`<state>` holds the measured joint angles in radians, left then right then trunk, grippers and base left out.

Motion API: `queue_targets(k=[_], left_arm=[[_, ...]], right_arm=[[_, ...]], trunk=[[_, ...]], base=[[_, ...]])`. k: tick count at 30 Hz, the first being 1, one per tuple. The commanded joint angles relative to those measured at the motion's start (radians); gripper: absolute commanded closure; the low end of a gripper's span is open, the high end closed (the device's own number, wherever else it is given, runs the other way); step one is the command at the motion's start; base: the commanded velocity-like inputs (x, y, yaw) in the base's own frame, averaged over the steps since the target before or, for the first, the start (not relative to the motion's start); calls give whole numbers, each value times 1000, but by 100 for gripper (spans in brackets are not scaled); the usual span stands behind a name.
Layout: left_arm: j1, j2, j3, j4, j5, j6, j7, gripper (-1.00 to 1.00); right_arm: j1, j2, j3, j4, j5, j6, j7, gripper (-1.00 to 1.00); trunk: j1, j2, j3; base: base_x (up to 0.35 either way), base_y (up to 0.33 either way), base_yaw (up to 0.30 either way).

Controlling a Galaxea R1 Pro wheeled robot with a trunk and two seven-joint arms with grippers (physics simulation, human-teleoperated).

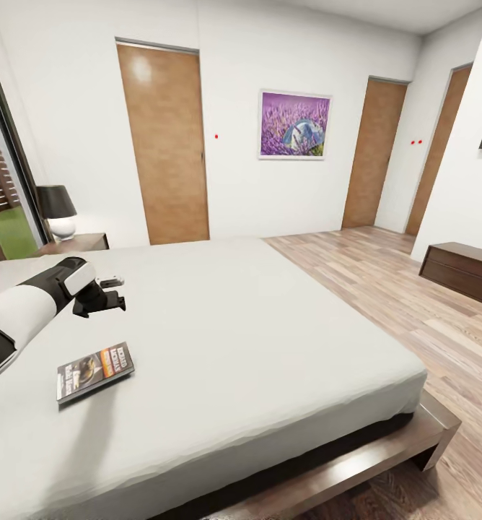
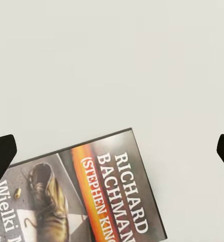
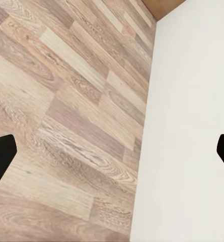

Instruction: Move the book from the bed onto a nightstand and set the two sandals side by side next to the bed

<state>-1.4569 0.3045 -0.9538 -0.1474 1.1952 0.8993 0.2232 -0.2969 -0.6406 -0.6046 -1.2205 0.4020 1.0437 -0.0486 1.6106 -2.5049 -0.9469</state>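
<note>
The book (image 1: pixel 94 372) lies flat on the off-white bed (image 1: pixel 255 339), near its front left part, dark cover with an orange band facing up. My left gripper (image 1: pixel 113 292) hovers over the mattress just beyond the book, open. In the left wrist view the book (image 2: pixel 91 196) lies below the open left gripper (image 2: pixel 112 156), whose black fingertips (image 2: pixel 1 156) stand far apart. The nightstand (image 1: pixel 75 243) stands at the bed's far left corner. My right gripper (image 3: pixel 112 156) is open over the wooden floor. The sandals are out of view.
A black-shaded lamp (image 1: pixel 56 209) stands on the nightstand. A low dark dresser (image 1: pixel 461 271) lines the right wall across the plank floor (image 1: pixel 414 318). The bed's dark wood frame (image 1: pixel 428 433) juts out at the front right. Several wooden doors (image 1: pixel 165 144) are in the far walls.
</note>
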Motion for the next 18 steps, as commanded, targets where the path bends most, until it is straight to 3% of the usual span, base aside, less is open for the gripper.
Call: queue_targets(k=[1,8,18], left_arm=[[0,1,-5,-3,11,2,9,-100],[0,1,-5,-2,11,-1,10,-100],[0,5,-5,-1,11,-2,13,-100]], right_arm=[[-1,0,1,0,-5,3,-5,-100],[-1,-1,3,13,-2,3,-6,-100],[-1,-6,6,28,0,3,-8,-100]], trunk=[[0,0,-1],[2,-2,-24],[2,-2,-24]], base=[[0,0,0],[0,0,0],[0,0,0]])
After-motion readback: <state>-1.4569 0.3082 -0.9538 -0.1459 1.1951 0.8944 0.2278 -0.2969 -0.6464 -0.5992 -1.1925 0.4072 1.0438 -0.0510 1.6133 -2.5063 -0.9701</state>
